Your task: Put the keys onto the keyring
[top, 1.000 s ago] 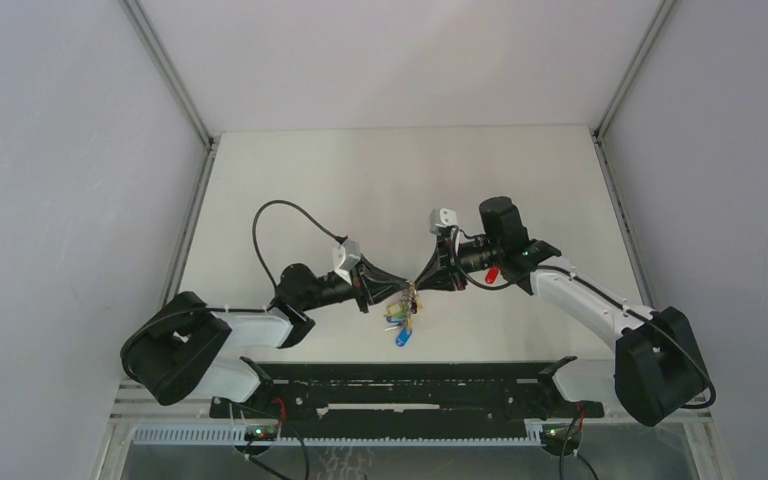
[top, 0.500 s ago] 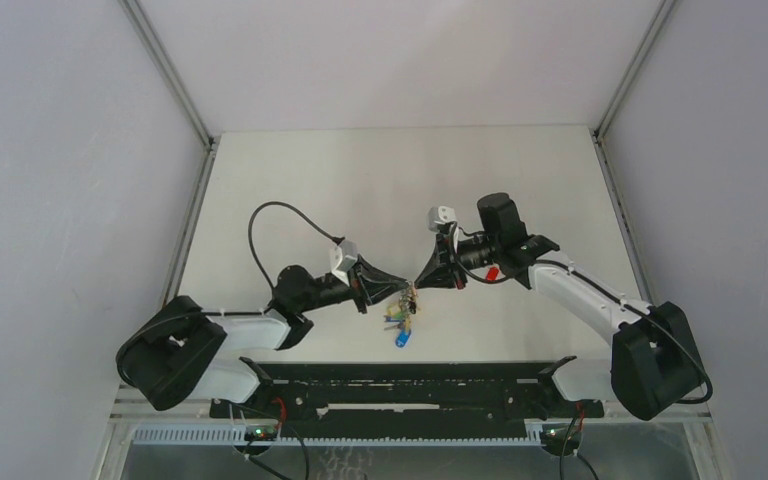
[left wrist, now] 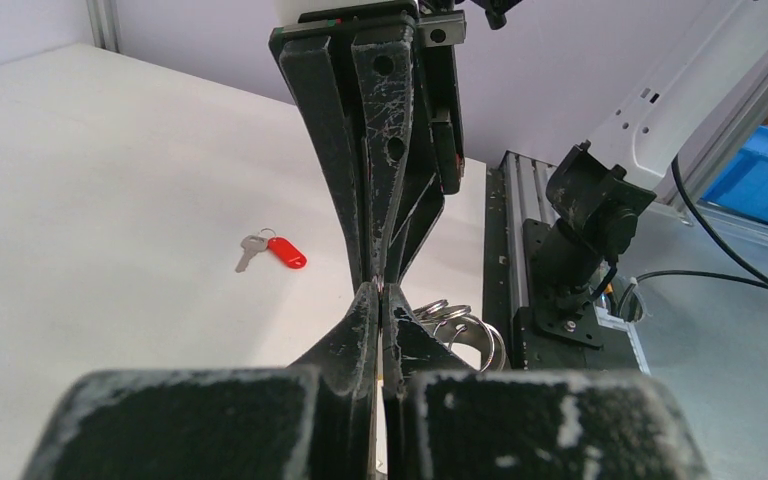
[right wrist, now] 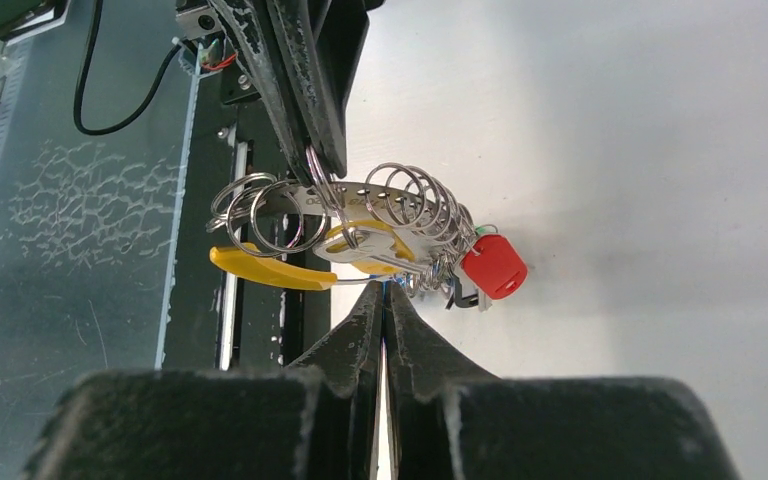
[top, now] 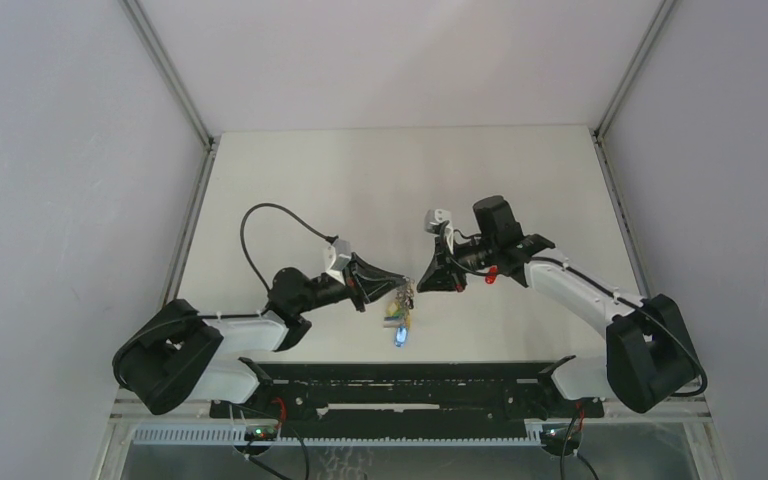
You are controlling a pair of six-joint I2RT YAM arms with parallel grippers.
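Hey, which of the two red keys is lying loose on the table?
The lone red key, flat on the white table by itself. The other red key hangs in the bunch on the keyring, up off the table.

a robotics lab cell: white table point(top: 360, 170) walled by plain grey panels point(top: 50, 150) on aluminium framing point(top: 165, 70).

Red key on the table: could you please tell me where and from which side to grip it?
Take its red head, the broadest part, from straight above, closing across the head's narrow width. It lies flat on the table, alone, and the thin blade likely offers little to pinch.
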